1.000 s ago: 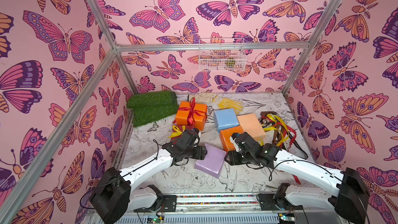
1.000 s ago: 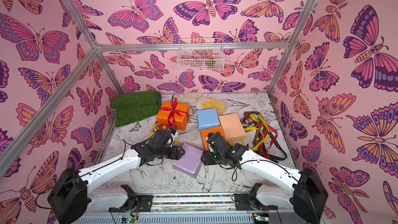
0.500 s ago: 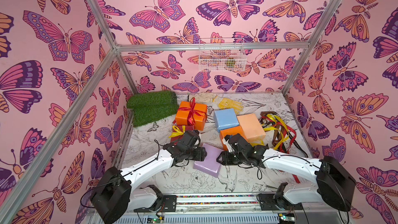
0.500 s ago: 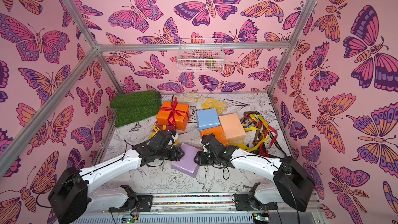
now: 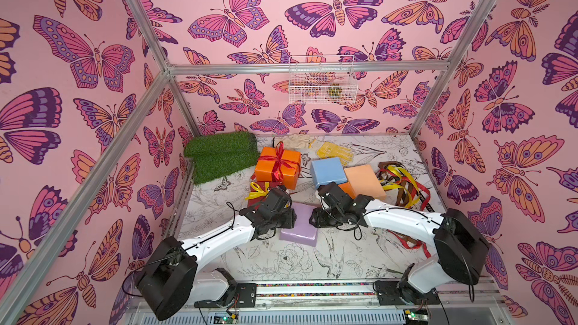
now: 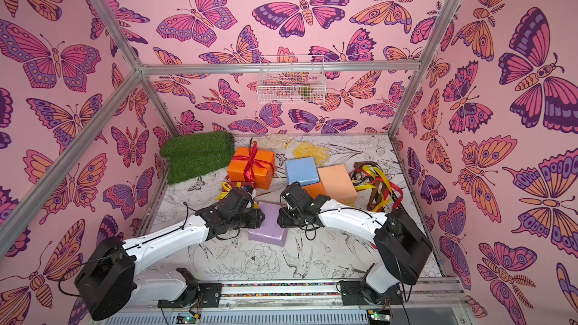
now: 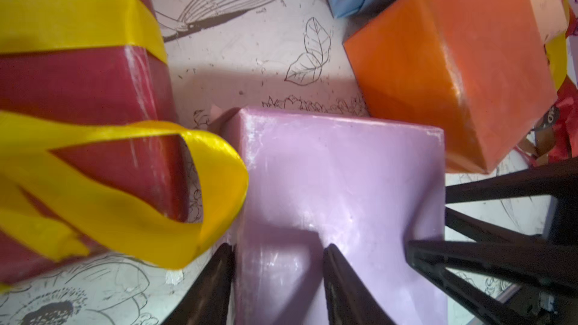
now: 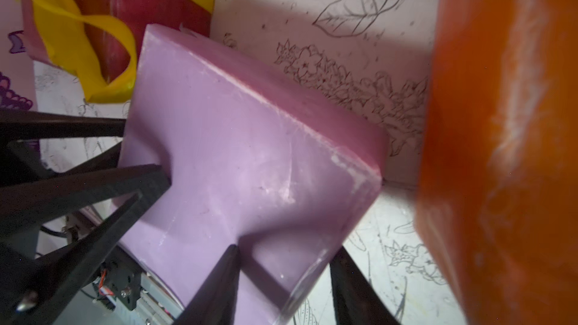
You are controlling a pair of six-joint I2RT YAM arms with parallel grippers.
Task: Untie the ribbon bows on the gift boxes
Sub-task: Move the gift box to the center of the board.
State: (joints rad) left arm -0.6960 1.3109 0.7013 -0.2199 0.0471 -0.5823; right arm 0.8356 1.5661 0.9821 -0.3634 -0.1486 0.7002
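step: bare lilac box (image 5: 298,226) held, toward surface's front edge | jaws: both pinch it | next: probably tug yellow bow (image 7: 225,182)

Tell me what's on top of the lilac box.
No ribbon lies on the lilac box. The left gripper and right gripper each pinch an edge, denting its top face. The spots under their tips are covered.

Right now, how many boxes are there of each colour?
Orange boxes: 2
Dark red box: 1
Lilac box: 1
Light blue box: 1
Peach box: 1
Total: 6
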